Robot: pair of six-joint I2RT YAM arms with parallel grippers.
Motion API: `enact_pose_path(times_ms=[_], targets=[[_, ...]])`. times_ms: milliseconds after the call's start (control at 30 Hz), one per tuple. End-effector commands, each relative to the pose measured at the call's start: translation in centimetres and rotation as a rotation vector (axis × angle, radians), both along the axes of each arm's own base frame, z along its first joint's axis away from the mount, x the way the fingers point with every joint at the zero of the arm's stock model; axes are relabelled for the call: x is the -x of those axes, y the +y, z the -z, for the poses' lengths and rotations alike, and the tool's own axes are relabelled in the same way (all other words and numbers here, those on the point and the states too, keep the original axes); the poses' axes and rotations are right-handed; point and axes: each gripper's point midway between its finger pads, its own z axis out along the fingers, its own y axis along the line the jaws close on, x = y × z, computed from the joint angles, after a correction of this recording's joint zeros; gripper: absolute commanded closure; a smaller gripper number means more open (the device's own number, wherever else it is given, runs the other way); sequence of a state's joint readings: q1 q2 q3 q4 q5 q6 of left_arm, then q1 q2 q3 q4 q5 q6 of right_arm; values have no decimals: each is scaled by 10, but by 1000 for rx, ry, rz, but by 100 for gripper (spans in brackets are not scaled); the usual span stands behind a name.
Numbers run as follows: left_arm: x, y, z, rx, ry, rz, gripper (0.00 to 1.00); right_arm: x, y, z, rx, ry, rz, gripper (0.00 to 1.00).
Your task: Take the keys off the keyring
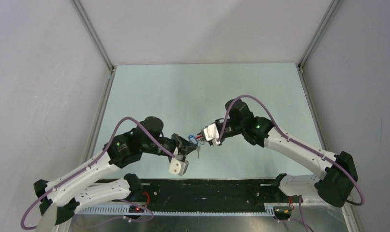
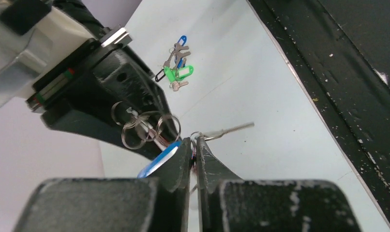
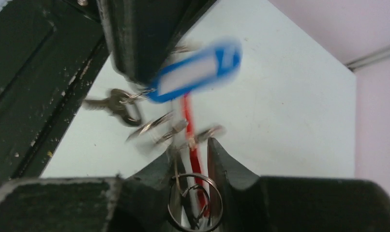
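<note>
1 worktop (image 1: 183,92) | 2 arms, left arm (image 1: 86,174) and right arm (image 1: 299,147), tips meeting | 1 keyring (image 3: 188,121), red loop, in air between them | right fingers (image 3: 224,166) partly apart around loop, grip unclear | left fingers (image 2: 212,166) pinched shut on thin metal ring, 1 silver key (image 2: 229,129) sticking out | 1 green-tag bunch (image 2: 176,72) lying on worktop | 1 blue tag (image 3: 195,72)

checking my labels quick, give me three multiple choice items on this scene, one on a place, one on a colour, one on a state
1. Where is the bunch with the green tag?
A hanging in the air
B lying on the table
C on a black rail

2. What colour is the tag beside the red loop?
A blue
B yellow
C orange

3. How are the left fingers?
A wide open
B shut on nothing
C shut on the thin metal ring

1 B, the left wrist view shows it flat on the table.
2 A, both wrist views show it blue.
3 C, they pinch the ring, a key sticking out.
</note>
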State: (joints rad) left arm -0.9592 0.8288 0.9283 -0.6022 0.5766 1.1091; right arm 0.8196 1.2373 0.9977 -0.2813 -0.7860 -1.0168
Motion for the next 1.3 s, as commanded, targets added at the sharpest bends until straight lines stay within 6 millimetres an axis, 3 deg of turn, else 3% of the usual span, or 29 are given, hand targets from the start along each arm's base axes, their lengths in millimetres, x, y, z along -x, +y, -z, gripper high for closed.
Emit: enact_pose_path(times_ms=[0,100,133,167,200,267,367,533,667,733,767,867,900,933,967,1000,1033,1100,1167,1267], targets=[[-13,-4,-21,55,-43,-59,78,-1,-5,-9,27,-41,-4,99],[-28,-4,-35,101,29,-196,55,-3,-12,-7,48,-44,27,100],[-36,-3,-43,135,73,-273,40,-5,-15,-6,55,-50,47,100],[-40,-1,-47,156,93,-314,34,-6,-16,-5,59,-48,61,100],[-47,2,-53,189,131,-386,20,-10,-18,-6,56,-63,88,100],[-57,9,-60,246,172,-492,3,-20,-20,-9,38,-81,152,100],[-75,21,-67,340,285,-675,1,-33,-23,-11,7,-70,260,100],[-114,41,-68,433,415,-961,0,-63,-32,-39,-122,-129,455,100],[-127,52,-77,514,530,-1029,0,-76,-47,-84,-325,-297,593,100],[-128,59,-81,550,543,-1044,0,-61,-51,-113,-385,-447,563,100],[-128,62,-81,562,533,-1051,0,-42,-50,-130,-431,-492,521,100],[-125,80,-95,648,481,-1068,0,-24,-53,-156,-459,-679,462,100],[-123,87,-99,687,462,-1073,0,-39,-57,-154,-432,-716,520,100],[-122,90,-101,703,451,-1075,0,-61,-71,-165,-422,-806,608,100],[-120,96,-105,738,437,-1073,0,-97,-77,-147,-330,-822,735,100],[-119,99,-107,753,427,-1073,0,-116,-89,-164,-337,-896,830,100],[-118,101,-109,773,420,-1067,0,-136,-90,-149,-250,-921,918,100],[-118,104,-108,784,416,-1076,0,-127,-74,-161,-257,-1012,897,100],[-119,105,-107,784,413,-1083,0,-108,-55,-163,-321,-939,770,100],[-119,105,-108,789,417,-1083,0,-120,-70,-166,-314,-825,772,100]])
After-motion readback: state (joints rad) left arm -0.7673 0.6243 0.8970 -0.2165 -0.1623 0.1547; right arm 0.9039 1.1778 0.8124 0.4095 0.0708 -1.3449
